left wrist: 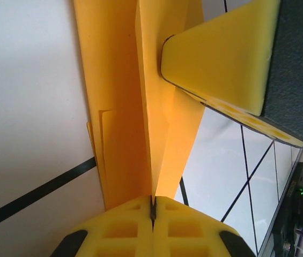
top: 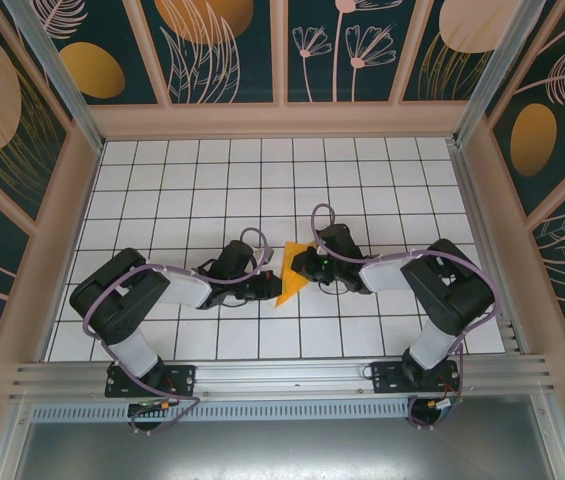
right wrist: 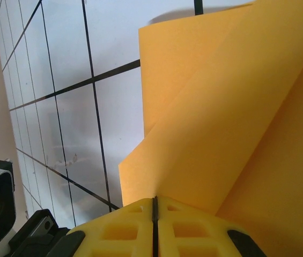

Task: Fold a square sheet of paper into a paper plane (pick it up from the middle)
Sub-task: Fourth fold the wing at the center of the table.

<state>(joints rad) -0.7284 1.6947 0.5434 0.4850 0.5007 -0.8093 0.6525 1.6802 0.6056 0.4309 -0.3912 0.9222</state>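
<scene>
At the middle of the white grid-tiled tabletop, we hold the thin orange-yellow paper sheet between both arms. It is already folded into a narrow pointed wedge of several creased layers. Our left gripper is pressed together on one edge of the folds, and our right gripper is likewise clamped on the paper from the opposite side. We judge the early folds done. The wings and a clean centre crease look unfinished, so several steps are left.
</scene>
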